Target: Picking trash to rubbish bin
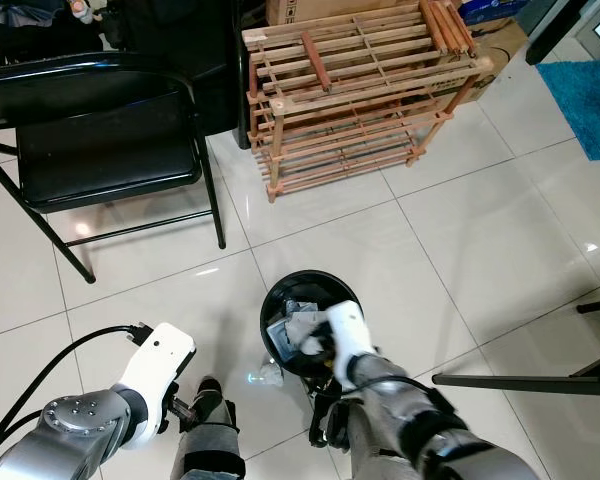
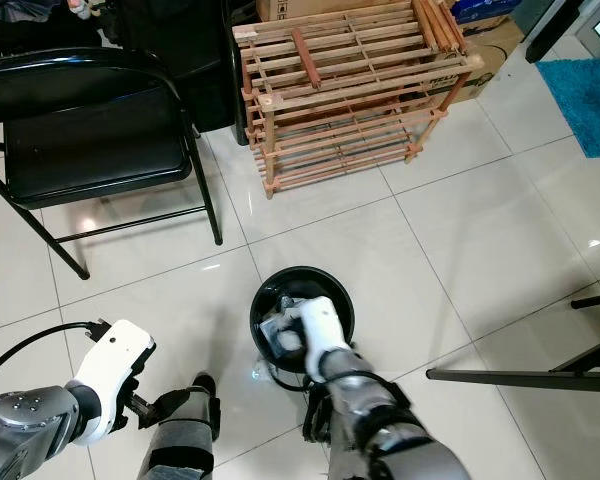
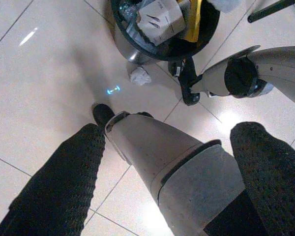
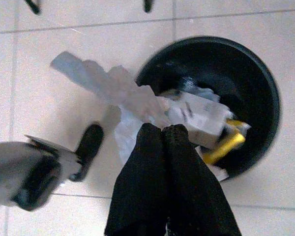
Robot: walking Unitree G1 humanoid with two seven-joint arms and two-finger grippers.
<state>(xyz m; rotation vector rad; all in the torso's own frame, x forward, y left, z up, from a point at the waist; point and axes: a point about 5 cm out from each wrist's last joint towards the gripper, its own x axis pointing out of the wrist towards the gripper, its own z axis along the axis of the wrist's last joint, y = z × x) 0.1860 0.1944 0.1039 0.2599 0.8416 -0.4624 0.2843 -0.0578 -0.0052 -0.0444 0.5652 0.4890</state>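
Right tool (image 4: 163, 129) clamped on a paper scrap (image 4: 108, 88) hangs at the bin's (image 4: 265, 93) 9 o'clock rim — release early and it lands on the floor; left tool (image 3: 164, 162) apart, idle

Landmark: rubbish bin (image 1: 310, 325), on floor right before the robot. Carton (image 3: 160, 18) and other trash in it. Crumpled wad (image 3: 139, 76) on floor just beside bin, robot-side. Folding chair (image 1: 100, 150) behind-left of bin, wooden rack (image 1: 365, 90) behind it.

One black rubbish bin (image 1: 280, 295), one folding chair (image 1: 100, 150), one wooden rack (image 1: 360, 90), one blue mat (image 1: 590, 90).
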